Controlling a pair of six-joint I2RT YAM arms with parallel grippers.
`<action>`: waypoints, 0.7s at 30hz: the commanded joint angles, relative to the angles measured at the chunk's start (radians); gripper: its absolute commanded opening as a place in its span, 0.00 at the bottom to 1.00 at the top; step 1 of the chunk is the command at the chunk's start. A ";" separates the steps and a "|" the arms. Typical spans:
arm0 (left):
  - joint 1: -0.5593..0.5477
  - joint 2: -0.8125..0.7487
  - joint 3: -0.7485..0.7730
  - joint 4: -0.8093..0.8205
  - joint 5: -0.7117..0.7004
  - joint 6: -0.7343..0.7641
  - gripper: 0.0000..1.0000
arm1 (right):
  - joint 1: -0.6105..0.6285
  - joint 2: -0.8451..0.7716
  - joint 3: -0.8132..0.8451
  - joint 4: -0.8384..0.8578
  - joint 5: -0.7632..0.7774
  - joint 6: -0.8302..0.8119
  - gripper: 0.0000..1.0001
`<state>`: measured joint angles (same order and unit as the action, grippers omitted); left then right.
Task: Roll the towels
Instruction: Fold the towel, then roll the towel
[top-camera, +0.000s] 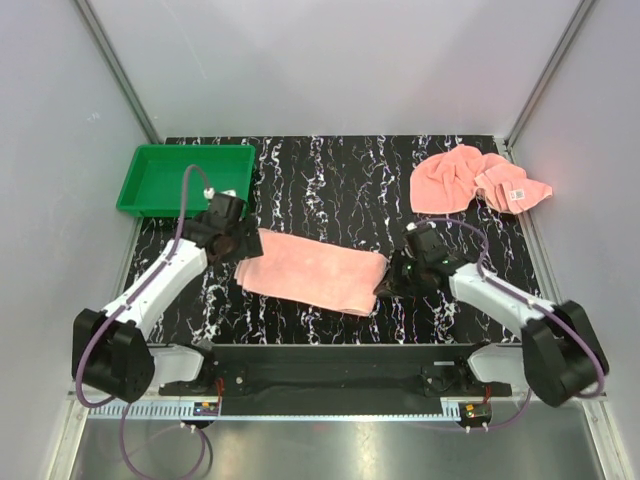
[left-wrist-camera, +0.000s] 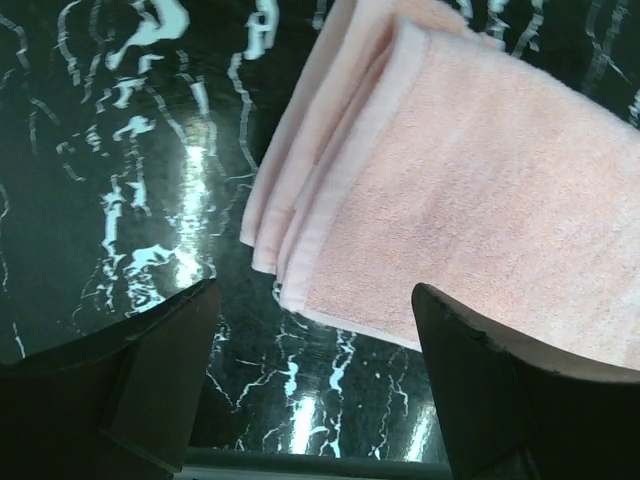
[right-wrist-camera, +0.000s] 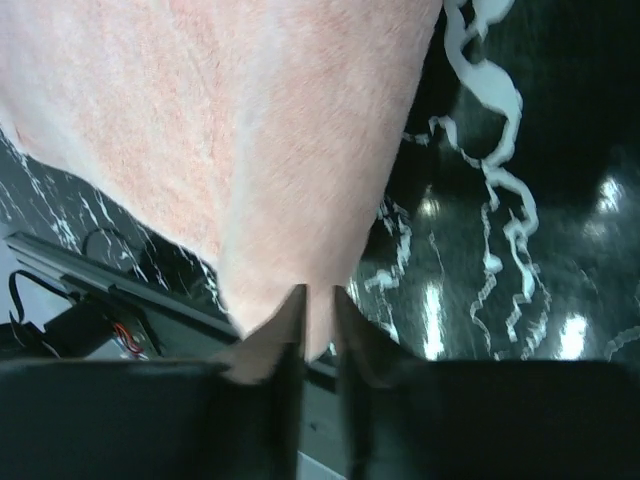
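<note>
A folded salmon-pink towel (top-camera: 312, 272) lies flat across the middle of the black marbled table (top-camera: 330, 190). My right gripper (top-camera: 385, 287) is just opening at that towel's right end; in the right wrist view the cloth (right-wrist-camera: 250, 140) lies below the barely parted jaws (right-wrist-camera: 318, 300). My left gripper (top-camera: 236, 243) hovers at the towel's left end, open, with the layered towel edge (left-wrist-camera: 440, 200) just beyond its fingers (left-wrist-camera: 470, 370) and only table between them. A second towel (top-camera: 470, 180) lies crumpled at the back right, its white label showing.
A green tray (top-camera: 150, 195) stands at the back left corner of the table. Grey walls close in both sides. The arms' base rail (top-camera: 330, 365) runs along the near edge.
</note>
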<state>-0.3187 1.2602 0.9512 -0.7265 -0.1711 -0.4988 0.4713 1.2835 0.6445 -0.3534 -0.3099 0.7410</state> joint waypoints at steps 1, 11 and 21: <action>-0.101 -0.036 0.087 -0.011 -0.073 -0.015 0.82 | 0.016 -0.136 0.038 -0.220 0.123 0.024 0.29; -0.526 0.083 0.196 0.013 -0.221 -0.046 0.81 | 0.016 -0.216 0.352 -0.525 0.507 -0.055 0.89; -0.832 0.381 0.340 0.098 -0.288 -0.070 0.81 | -0.065 -0.283 0.469 -0.569 0.726 -0.061 0.94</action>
<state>-1.1042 1.5738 1.1969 -0.6926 -0.4046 -0.5575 0.4339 1.0458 1.0538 -0.8944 0.2829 0.6964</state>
